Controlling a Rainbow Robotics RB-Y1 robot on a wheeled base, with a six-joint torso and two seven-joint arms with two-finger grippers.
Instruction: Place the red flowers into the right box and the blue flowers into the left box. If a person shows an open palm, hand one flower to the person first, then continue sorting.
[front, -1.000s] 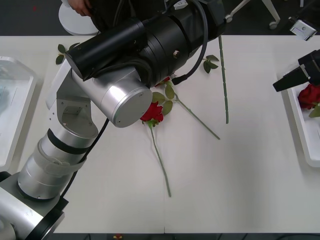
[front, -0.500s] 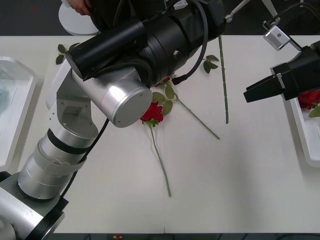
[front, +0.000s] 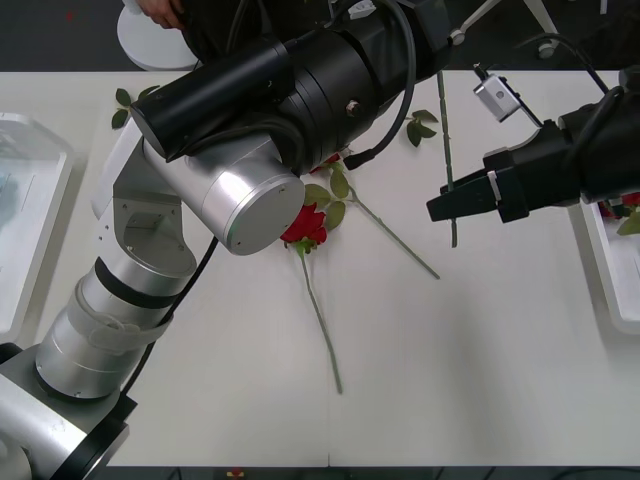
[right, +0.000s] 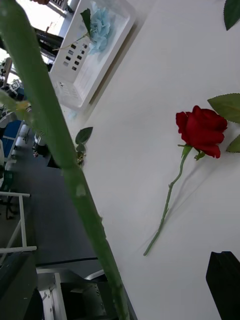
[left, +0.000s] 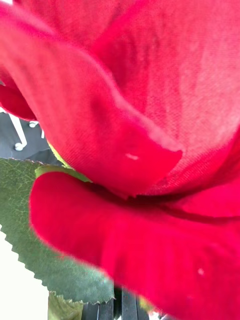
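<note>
Right pincer (front: 437, 209), whether apart or together I cannot tell, hangs mid-right over the white tabletop (front: 480, 380) beside a hanging stem (front: 447, 150), red flowers (front: 305, 226) at centre, dark floor along the top.

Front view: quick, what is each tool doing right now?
Left tool: cannot be told; a red rose sits close before its camera.
Right tool: open, straddling the hanging green stem.
</note>
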